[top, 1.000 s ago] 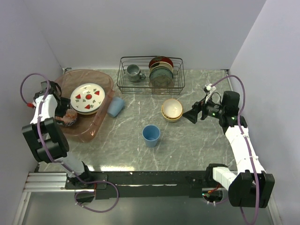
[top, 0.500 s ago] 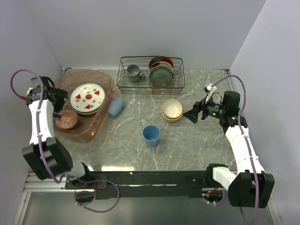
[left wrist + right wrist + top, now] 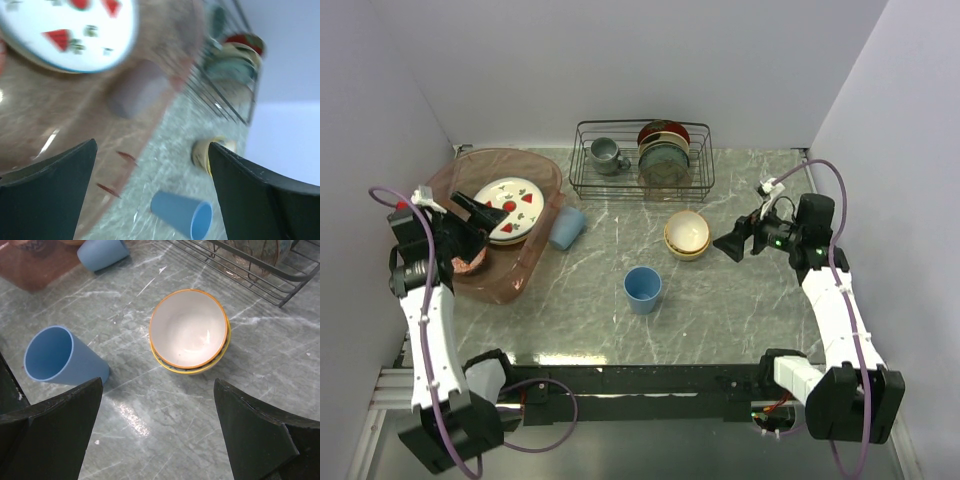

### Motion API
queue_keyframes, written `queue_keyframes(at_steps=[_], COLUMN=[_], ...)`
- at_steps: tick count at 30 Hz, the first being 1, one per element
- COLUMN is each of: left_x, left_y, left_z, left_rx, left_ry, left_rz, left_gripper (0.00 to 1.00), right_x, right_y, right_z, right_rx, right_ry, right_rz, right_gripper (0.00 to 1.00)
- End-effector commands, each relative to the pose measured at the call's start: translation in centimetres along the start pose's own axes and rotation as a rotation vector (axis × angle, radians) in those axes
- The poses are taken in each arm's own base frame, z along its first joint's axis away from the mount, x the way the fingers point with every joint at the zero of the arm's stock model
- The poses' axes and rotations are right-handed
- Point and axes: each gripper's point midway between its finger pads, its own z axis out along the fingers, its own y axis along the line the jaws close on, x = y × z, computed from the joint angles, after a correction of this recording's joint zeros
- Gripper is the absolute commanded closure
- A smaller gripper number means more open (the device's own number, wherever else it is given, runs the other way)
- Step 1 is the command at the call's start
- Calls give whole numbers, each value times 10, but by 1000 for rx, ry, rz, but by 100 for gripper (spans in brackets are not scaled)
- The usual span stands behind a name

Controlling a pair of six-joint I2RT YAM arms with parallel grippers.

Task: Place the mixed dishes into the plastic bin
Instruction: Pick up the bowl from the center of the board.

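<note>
The grey marble bench (image 3: 740, 300) carries the plastic bin (image 3: 525, 268) at its left, with the strawberry plate (image 3: 510, 208) inside. The left end effector (image 3: 478, 210) hangs over the bin, fingers spread wide and empty. The right end effector (image 3: 725, 243), likewise spread and empty, hovers near the cream bowl (image 3: 687, 232).

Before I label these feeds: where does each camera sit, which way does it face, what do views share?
Top external: above and behind the arms, looking down on the table; both arms show, left gripper over the plastic bin.
Left wrist: on the left arm, facing across the bin toward the wire rack; its open fingers show.
Right wrist: on the right arm, facing down at the cream bowl; its open fingers show.
Shared: both wrist views show the standing blue cup and the bowl.
</note>
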Motion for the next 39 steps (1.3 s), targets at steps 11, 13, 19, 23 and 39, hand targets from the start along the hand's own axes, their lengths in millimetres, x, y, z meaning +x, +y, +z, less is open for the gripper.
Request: queue_keyframes(at_steps=[11,13,19,23,39], left_x=[55,66,85,93,95], left_y=[-64,-66,-65,-62,-64], left_z=[-57,-58,-61,-60,-65], left_rx=[490,530,569,599,624], left_ry=[21,33,34,33,-8], left_rz=[353,397,523,541,557], left_gripper=[1,1,1,1,1], right_x=[2,3,6,8,16], right_y=[-31,-38,-44,-50,-79], right_z=[33,38,54,62,81], right_rx=[-32,-13,1,16,94], right_ry=[224,259,343,406,537], right_rz=[-69,-61,-80,-102,-173], right_gripper=[1,1,2,4,11])
